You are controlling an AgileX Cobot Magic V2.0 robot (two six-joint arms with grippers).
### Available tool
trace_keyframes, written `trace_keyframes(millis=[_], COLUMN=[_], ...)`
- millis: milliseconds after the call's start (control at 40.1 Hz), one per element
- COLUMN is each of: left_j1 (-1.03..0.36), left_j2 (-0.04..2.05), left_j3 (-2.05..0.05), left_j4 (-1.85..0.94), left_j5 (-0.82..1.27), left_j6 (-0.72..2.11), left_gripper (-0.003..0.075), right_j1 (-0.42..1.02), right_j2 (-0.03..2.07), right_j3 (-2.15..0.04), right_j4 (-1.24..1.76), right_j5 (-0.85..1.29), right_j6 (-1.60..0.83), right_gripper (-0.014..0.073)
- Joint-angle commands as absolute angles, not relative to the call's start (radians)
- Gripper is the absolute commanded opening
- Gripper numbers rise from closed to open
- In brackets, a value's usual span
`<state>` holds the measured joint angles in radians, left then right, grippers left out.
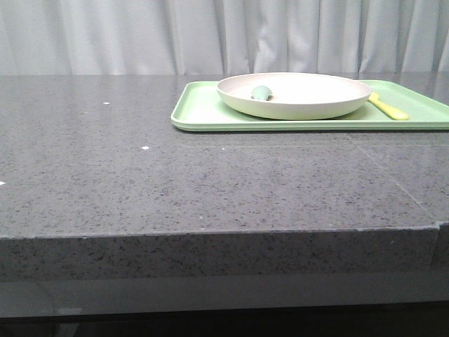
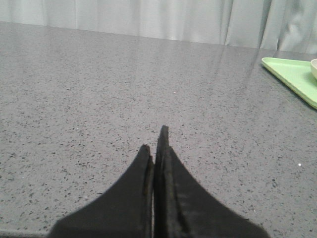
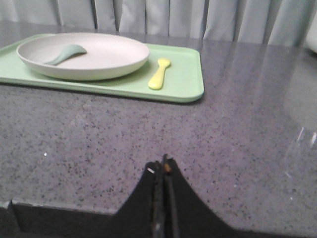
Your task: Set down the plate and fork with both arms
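The cream plate [image 1: 295,95] [image 3: 84,54] rests on a light-green tray [image 1: 203,112] [image 3: 183,84] at the back right of the table. A small part of the plate's rim [image 2: 314,68] peeks in at the edge of the left wrist view. The pale-yellow fork [image 1: 388,106] [image 3: 159,74] lies on the tray just right of the plate. My left gripper [image 2: 154,141] is shut and empty over bare table, far left of the tray. Near the table's front edge, well short of the tray, my right gripper [image 3: 163,163] is shut with nothing in it. Neither gripper shows in the front view.
A sage-green spoon [image 1: 262,92] [image 3: 64,53] lies inside the plate. The grey speckled table [image 1: 175,175] has its front edge close to the camera. A pale curtain [image 1: 210,35] hangs behind the table.
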<state>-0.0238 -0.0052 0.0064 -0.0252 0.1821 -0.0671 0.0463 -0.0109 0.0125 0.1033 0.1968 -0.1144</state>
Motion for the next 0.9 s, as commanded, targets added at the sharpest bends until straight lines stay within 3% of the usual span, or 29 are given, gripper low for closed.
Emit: trace_keyframes(millis=[0,872], left_j1=[-0.022,-0.022], left_j2=[-0.026,-0.026], left_j3=[0.008,0.008], left_j4=[-0.033,-0.033], left_j5=[0.095,0.095], left_j6=[-0.068,-0.068], left_gripper=[-0.0018,-0.0018], right_j1=[0.041,0.041], right_j2=[-0.028,-0.028], right_j3=[0.028,0.023], right_j4=[0.094,0.094], right_j5=[0.068,0.109], right_j6=[-0.110,-0.108], right_gripper=[-0.0120,-0.0120])
